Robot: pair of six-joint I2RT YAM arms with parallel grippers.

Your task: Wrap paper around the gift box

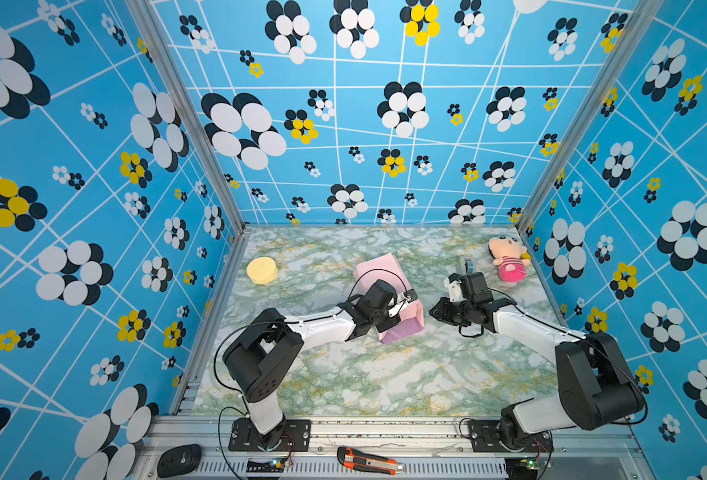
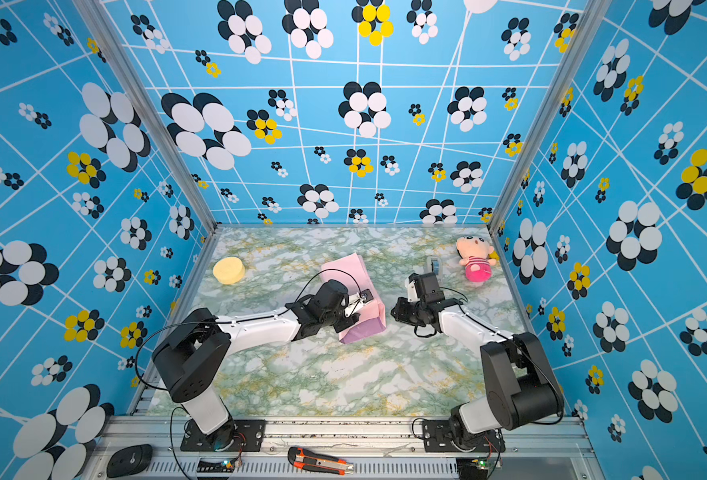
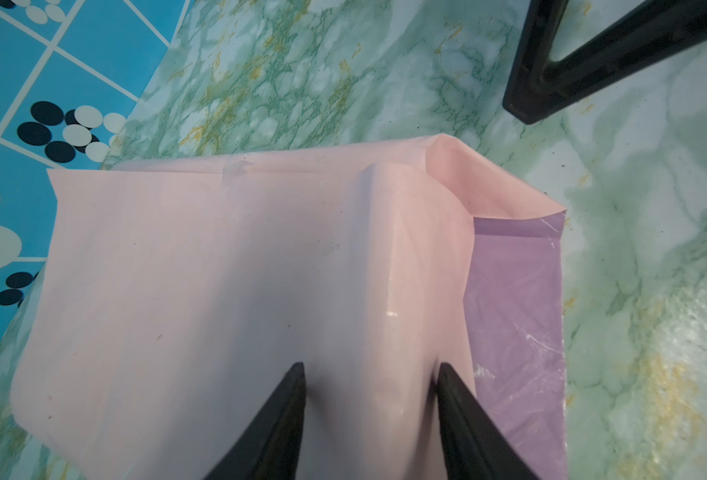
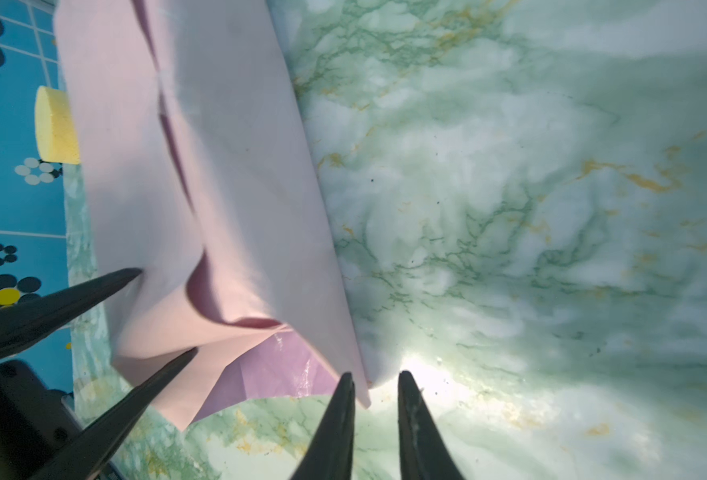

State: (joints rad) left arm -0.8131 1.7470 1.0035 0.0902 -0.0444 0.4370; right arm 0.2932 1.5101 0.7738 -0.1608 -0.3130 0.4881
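Marble table (image 1: 343, 374) centre | paper (image 1: 374, 270) folded over gift box, box hidden beneath | left gripper (image 3: 370, 370) half-parted, gripping the box through the paper | right gripper (image 4: 372, 376) narrow at paper's corner, I can't tell its grip | I judge ends unfolded, about halfway

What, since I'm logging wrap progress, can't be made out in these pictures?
Gift box: hidden in every view under the paper.
Right gripper: right wrist view, paper corner at its tips; held or not, unclear.
Grey item behind the right arm: top views, too small, half hidden.
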